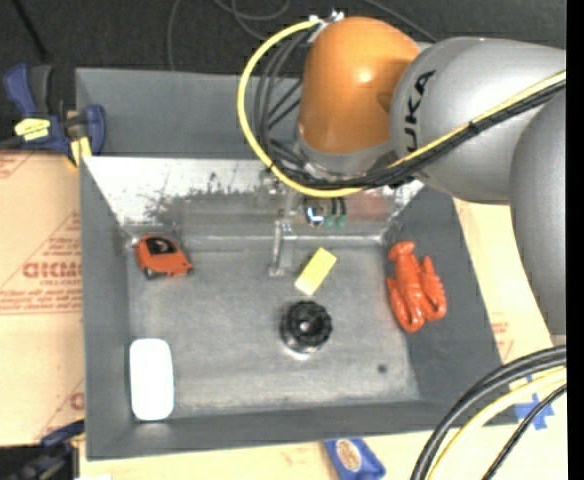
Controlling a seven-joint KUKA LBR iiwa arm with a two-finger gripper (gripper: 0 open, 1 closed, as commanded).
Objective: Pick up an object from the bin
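Observation:
My gripper [278, 264] hangs below the arm's orange cover at the back middle of the bin, close to the floor. A small yellow block [315, 270] lies tilted just to its right, very near it; I cannot tell whether they touch. A black round knob-like thing [304, 325] sits a little nearer the front, below the block.
A red toy lobster [415, 286] lies by the right wall. A small orange-red toy car [162, 257] sits at the left, near the back slope. A white rounded bar [151, 378] lies in the front left corner. The arm covers the bin's back right.

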